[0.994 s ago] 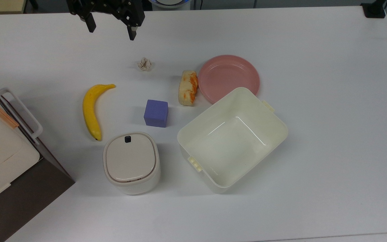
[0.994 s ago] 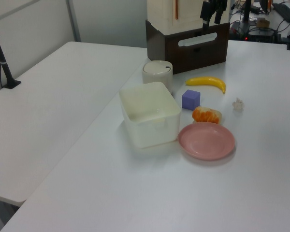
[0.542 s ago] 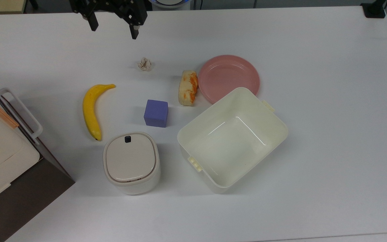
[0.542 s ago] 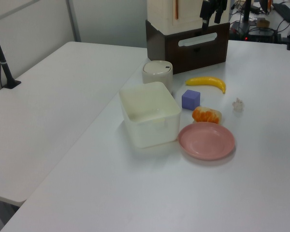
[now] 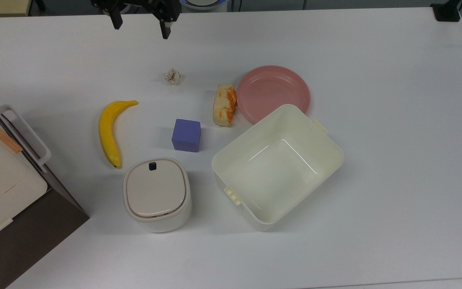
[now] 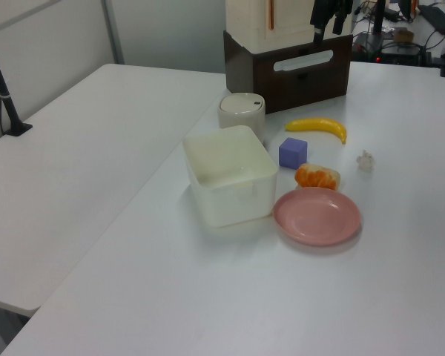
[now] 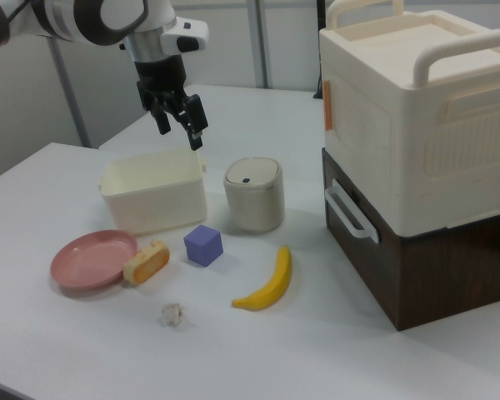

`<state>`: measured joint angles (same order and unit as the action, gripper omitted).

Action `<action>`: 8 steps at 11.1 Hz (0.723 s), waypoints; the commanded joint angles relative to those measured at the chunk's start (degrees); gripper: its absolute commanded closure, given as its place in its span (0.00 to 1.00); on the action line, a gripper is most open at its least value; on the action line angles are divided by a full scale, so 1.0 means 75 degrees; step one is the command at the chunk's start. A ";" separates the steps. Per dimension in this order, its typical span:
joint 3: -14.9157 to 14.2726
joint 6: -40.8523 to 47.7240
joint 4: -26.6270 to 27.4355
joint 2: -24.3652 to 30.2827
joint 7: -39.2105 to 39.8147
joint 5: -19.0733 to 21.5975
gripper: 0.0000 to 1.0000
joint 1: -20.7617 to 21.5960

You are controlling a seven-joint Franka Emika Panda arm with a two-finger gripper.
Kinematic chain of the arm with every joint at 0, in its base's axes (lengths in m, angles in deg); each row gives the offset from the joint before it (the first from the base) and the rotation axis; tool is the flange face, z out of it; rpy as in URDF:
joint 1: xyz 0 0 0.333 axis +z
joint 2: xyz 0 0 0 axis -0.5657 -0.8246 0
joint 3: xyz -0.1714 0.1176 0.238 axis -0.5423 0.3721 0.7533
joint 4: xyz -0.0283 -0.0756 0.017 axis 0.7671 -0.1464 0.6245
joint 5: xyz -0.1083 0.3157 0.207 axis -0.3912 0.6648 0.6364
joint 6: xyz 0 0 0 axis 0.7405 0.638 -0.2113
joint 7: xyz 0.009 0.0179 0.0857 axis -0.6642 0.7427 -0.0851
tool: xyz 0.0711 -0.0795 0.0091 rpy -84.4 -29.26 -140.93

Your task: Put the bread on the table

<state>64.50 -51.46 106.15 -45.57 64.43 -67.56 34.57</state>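
Already the bread (image 5: 224, 105) lies on the table (image 5: 395, 120), touching the plate (image 5: 273, 92) rim and well away from the end effector (image 5: 140, 26), whose fingers stand apart and empty, so little seems left.

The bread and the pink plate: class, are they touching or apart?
Touching. In the top view the bread lies right against the pink plate rim with no clear gap, and the right view shows the same closeness.

The bread (image 5: 224, 104) lies on the table (image 5: 395, 140) beside the pink plate (image 5: 273, 93)
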 commanded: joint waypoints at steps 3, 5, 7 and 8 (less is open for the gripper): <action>-0.0171 0.0473 0.0355 0.0265 -0.0118 0.0067 0.00 0.0218; -0.0171 0.0510 0.0356 0.0265 0.0150 -0.0038 0.00 0.0219; -0.0171 0.0661 0.0356 0.0265 0.0514 -0.0074 0.00 0.0219; -0.0171 0.0662 0.0356 0.0265 0.0551 -0.0074 0.00 0.0219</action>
<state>64.40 -47.62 106.74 -45.56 66.37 -67.62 34.76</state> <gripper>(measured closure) 0.000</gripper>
